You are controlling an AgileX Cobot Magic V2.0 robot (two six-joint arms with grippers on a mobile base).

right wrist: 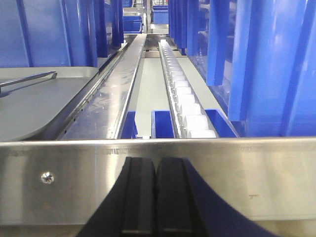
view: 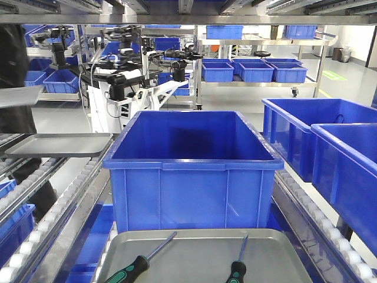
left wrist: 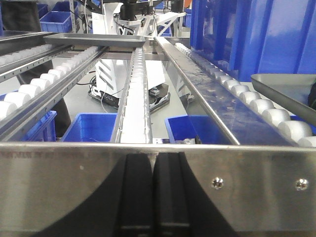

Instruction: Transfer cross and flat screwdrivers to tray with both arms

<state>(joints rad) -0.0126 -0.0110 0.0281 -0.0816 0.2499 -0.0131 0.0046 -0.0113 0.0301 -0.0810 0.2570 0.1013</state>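
Front view: a large deep blue plastic bin [view: 192, 171] stands on the roller conveyor [view: 56, 206], filling the centre of the frame. Two more blue bins [view: 330, 147] sit on the lane to the right, one partly in front of the other. Just in front of the centre bin, at the lower edge, lies the silver-grey metal tray [view: 200, 250], wide and shallow with rounded corners. Both screwdrivers lie inside it, well apart and both shafts pointing toward the bin: the left screwdriver [view: 141, 259] slants with its black-and-green handle toward the lower left; the right screwdriver [view: 238, 265] lies nearly straight, handle at the bottom edge. Which is cross and which flat cannot be told. A second grey tray [view: 59, 144] rests on the left lane, farther back. Another robot [view: 126, 82] stands in the background among shelves of small blue bins.

Left wrist view: the left gripper [left wrist: 154, 197] hangs low in front of a steel crossbar [left wrist: 158, 173]; its black fingers [left wrist: 138, 192] are pressed together, holding nothing. The tray rim shows at the right edge.

Right wrist view: the right gripper [right wrist: 156, 197] likewise has its fingers [right wrist: 140, 192] closed against each other, empty. The tray and one steel shaft tip [right wrist: 29, 79] appear at left.
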